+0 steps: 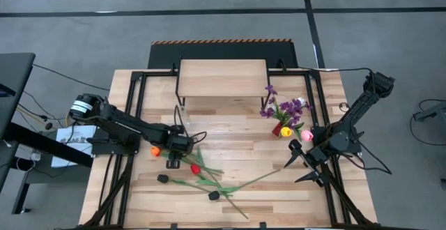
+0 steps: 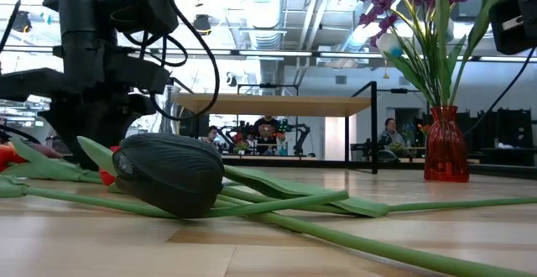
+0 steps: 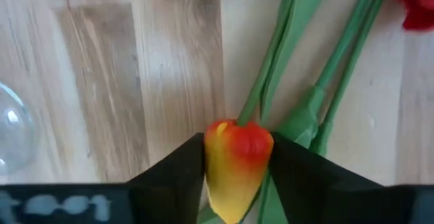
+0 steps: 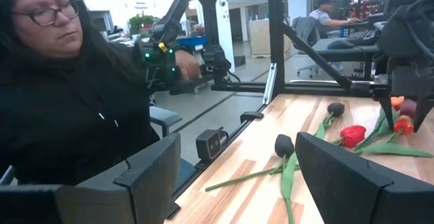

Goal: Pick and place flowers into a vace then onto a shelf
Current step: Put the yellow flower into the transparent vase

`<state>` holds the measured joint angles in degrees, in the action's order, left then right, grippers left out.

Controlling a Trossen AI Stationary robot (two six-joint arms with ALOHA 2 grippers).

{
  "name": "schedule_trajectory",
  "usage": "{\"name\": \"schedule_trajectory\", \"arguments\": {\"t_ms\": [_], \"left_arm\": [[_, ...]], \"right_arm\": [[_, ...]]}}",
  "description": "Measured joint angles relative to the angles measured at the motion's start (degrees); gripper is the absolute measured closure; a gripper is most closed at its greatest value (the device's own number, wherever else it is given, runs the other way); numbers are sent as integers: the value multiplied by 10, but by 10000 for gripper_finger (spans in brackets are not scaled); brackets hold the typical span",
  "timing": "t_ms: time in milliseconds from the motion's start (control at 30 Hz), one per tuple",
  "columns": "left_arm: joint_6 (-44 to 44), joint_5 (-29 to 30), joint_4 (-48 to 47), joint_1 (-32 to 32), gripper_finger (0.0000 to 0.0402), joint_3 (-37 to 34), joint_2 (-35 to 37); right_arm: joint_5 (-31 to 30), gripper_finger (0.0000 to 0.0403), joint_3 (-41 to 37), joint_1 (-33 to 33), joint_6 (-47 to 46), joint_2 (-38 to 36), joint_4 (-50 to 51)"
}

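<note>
Left gripper (image 3: 237,176): jaws pinching the orange tulip (image 3: 236,161) by its head, low on the surface's left.
Right gripper (image 4: 234,176): jaws spread, empty, at right.
Vase (image 1: 285,130): right of the shelf (image 1: 223,77).
Risk: the soft head may slip out, stem dragging neighbouring flowers (image 1: 202,178).

Pale matt wood shelf (image 1: 223,77) (thin black metal legs), glossy red vase (image 2: 445,145)

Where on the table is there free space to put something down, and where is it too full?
Free: the shelf top, and the bare wood between it and the loose flowers. Crowded: the table's front middle, where stems cross beside the left gripper, and around the red vase near the right gripper.
</note>
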<state>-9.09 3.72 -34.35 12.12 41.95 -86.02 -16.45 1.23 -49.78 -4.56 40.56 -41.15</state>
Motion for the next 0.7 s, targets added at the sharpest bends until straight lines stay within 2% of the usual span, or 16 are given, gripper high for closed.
{"name": "schedule_trajectory", "arguments": {"t_ms": [367, 533, 700], "left_arm": [[10, 1, -8, 0, 386, 6, 1], [14, 3, -13, 0, 389, 7, 1], [14, 38, -62, 3, 385, 33, 1]], "right_arm": [[0, 117, 0, 0, -1, 0, 5], [0, 117, 0, 0, -16, 0, 4], [0, 117, 0, 0, -32, 0, 4]]}}
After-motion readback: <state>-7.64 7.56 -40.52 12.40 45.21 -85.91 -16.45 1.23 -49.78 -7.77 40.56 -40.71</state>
